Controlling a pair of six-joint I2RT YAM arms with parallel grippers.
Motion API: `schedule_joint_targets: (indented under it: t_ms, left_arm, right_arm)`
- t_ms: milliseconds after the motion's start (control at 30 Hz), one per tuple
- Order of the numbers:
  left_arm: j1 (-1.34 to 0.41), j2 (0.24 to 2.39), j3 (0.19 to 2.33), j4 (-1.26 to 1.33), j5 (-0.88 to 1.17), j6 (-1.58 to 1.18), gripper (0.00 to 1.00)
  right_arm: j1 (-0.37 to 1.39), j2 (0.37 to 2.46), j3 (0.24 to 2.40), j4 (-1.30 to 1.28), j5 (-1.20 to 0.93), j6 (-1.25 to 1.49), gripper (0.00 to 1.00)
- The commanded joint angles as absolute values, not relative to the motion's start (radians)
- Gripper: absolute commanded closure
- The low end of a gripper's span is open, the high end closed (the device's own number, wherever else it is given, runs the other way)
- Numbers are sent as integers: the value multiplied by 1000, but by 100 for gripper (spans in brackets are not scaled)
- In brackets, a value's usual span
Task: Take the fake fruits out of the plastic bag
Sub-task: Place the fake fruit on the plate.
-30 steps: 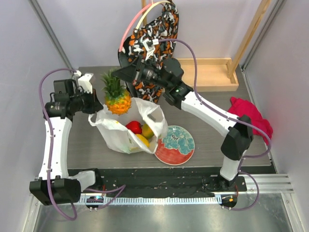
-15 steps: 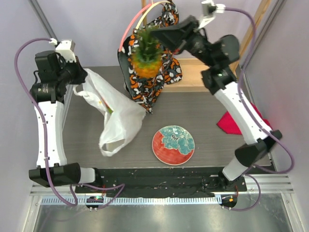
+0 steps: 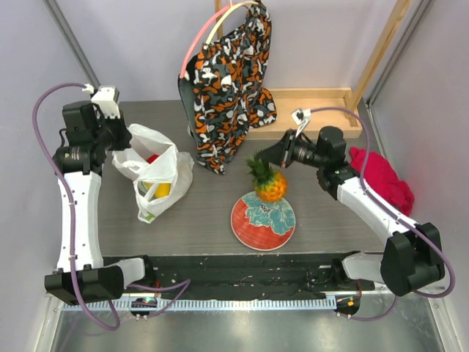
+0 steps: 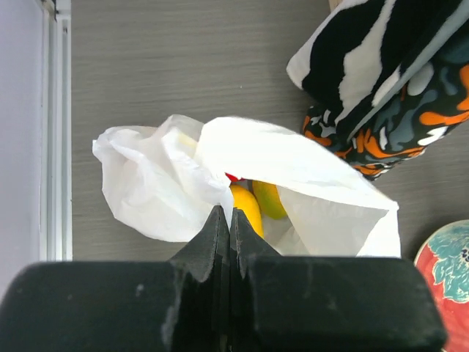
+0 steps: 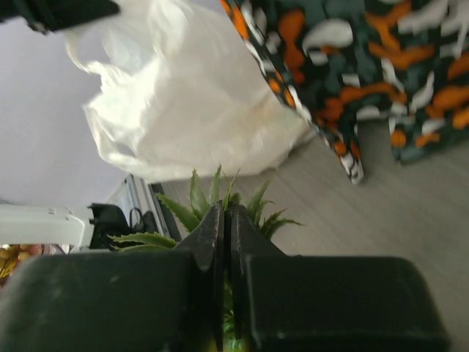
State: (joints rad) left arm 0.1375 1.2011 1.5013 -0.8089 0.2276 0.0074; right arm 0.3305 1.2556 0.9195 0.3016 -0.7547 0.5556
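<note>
At centre of the overhead view, against the upper rim of the floral plate [image 3: 253, 229]: pineapple [image 3: 270, 186], clear of the plastic bag [image 3: 163, 170] and well apart from it. Hangs from the right claw [image 3: 278, 155], gripped by the green crown [image 5: 212, 198]; seen from the right wrist, jaws nipped almost together on the leaves. Base either touching the plate or just over it: cannot tell which.

Toward the left of the frame: left claw [image 3: 123, 141], pinched fully shut on a fold of the bag's upper edge, plain in the close view from the left wrist. Holds the mouth gaping upward, with the bag's bottom apparently resting on the desk [image 3: 212, 205]. Inside, visible through the opening: red piece [image 3: 152, 158] and yellow fruit [image 3: 162, 189]. From the left wrist, also a yellowish-green fruit [image 4: 271, 199] just beside the yellow one, and only a sliver of the red. Possibly more underneath, hidden by the plastic.

Progress, as a judgement: one fruit out but not yet let go, at least three to come, so roughly the first quarter or third done. Calls next for setting the pineapple down, opening the right claw, then reaching into the mouth at the left for the small glossy pieces, likely harder to pinch than a leafy crown.

Not part of the job: patterned cloth bag [image 3: 227, 81] at top centre and red cloth [image 3: 377, 172] at the right edge.
</note>
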Motion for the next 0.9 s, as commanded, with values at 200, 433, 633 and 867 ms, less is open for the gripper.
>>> schedule_joint_targets:
  t_ms: [200, 433, 633, 867]
  left_arm:
    - [179, 1155, 1401, -811, 276, 20, 100]
    - [198, 1163, 1361, -830, 317, 37, 100]
    - [207, 1170, 1362, -857, 345, 52, 100]
    - [207, 1167, 1336, -865, 405, 69, 100]
  right_arm:
    - [328, 1325, 695, 588, -834, 575, 99]
    - [347, 1454, 643, 849, -845, 636, 96]
    - [345, 1448, 620, 960, -905, 611, 95]
    - [347, 1342, 496, 796, -893, 433, 56]
